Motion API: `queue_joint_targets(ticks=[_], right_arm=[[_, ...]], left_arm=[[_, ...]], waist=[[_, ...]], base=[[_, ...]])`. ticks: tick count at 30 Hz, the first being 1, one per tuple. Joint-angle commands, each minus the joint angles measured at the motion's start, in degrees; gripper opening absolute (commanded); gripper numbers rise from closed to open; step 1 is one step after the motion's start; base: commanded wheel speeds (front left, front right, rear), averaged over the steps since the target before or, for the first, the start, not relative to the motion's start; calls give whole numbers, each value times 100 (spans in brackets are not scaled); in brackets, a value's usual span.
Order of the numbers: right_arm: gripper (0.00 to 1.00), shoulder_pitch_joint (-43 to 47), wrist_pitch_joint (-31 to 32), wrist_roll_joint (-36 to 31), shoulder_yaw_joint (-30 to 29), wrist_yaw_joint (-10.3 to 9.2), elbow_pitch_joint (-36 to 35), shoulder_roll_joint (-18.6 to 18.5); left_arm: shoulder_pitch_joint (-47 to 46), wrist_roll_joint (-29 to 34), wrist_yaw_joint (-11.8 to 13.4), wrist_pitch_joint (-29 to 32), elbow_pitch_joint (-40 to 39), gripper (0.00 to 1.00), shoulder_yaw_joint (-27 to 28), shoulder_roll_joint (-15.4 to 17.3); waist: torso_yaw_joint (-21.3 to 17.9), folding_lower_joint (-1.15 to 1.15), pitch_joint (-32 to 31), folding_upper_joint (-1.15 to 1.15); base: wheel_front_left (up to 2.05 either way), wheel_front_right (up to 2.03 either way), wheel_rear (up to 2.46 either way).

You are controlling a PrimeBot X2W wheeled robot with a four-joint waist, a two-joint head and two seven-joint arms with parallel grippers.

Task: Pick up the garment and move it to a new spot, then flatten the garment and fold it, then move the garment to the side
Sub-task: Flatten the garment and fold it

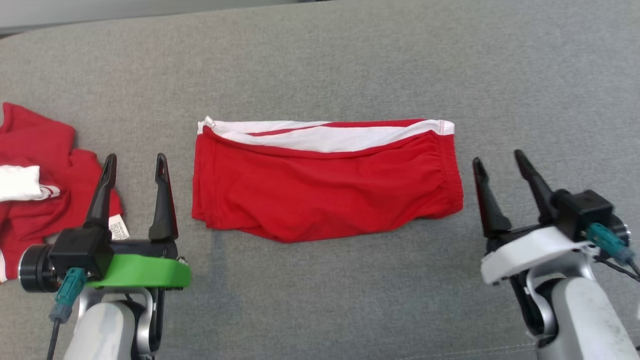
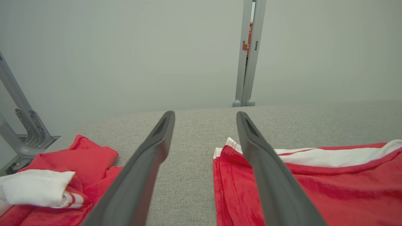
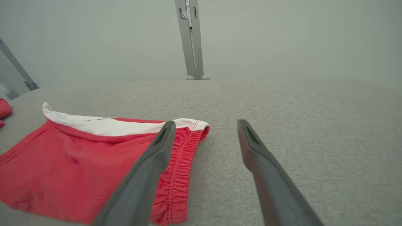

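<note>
Apparently the bulk of the work is finished. The garment lies in the middle of the grey padded surface, folded into a flat, wide rectangle. Red cloth is on top, a white strip shows along the far edge, and the gathered waistband is at its right end. A few soft creases cross the top and the near edge bows a little, but no loose part sticks out. From that I judge the picking up, the flattening and the folding to be done, or very nearly so.

Neither hand touches the garment. The left gripper sits just off its left end, the two dark fingers spread wide with nothing between them. The right gripper sits just off its right end, likewise spread wide and empty.

What is left, as I read it, is the last step: taking hold of the folded piece and moving it to the side without letting the fold fall open. A second piece of red and white clothing lies crumpled at the left edge of the surface, apart from the folded one. The right side, where only grey cloth shows, looks the easier place to set it.
</note>
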Motion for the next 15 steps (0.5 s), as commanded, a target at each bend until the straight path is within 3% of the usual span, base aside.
queue_joint_targets(ticks=[1, 10, 15], right_arm=[[100, -141, 37, 36, 124, -6, 200, -14], [100, -819, 145, 146, 422, -6, 1838, 103], [100, -1028, 116, 359, 690, -4, 2389, 179]], left_arm=[[-152, 35, -4, -45, 20, 100, -9, -26], [-550, 77, -86, -196, 238, 100, -149, -161], [-616, 104, -111, -244, 344, 100, -186, -200]], waist=[[176, 0, 223, 0], [436, 0, 569, 0], [447, 0, 600, 0]], base=[[0, 0, 0], [0, 0, 0], [0, 0, 0]])
